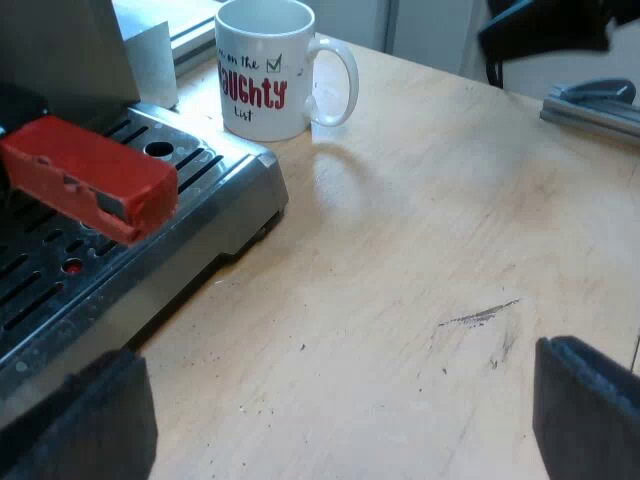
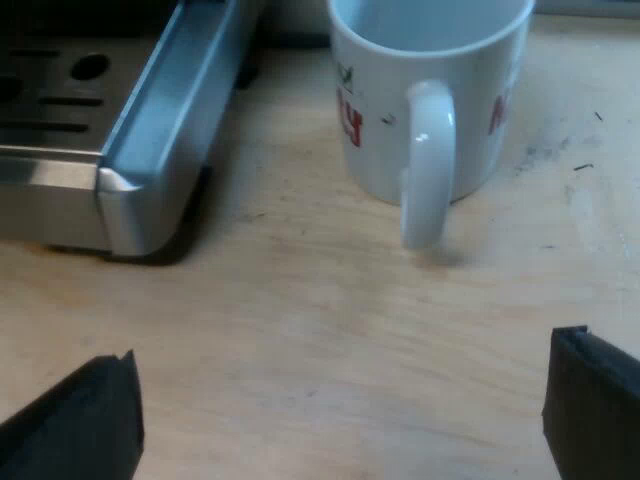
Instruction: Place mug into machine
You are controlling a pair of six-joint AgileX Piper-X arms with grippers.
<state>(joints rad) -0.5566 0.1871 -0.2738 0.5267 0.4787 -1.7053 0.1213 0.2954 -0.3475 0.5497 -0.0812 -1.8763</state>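
Right up close, the left gripper (image 1: 335,425): two black fingers spread wide, nothing between them, hanging over the pale wooden tabletop (image 1: 420,300). Just beyond, the red blocky handle end (image 1: 90,175) juts out over the espresso machine's slotted steel drip tray (image 1: 200,215). Further on, the white ceramic mug with red lettering (image 1: 262,75) stands upright on the table, near the tray's corner, not on it. Now the right gripper (image 2: 335,415): black fingers just as wide apart, empty, low over the wood, and beyond them the mug's handle (image 2: 428,170) faces this gripper.

Bare table (image 2: 300,340) before mug (image 2: 440,110); drip tray (image 2: 150,140) crowds one side.
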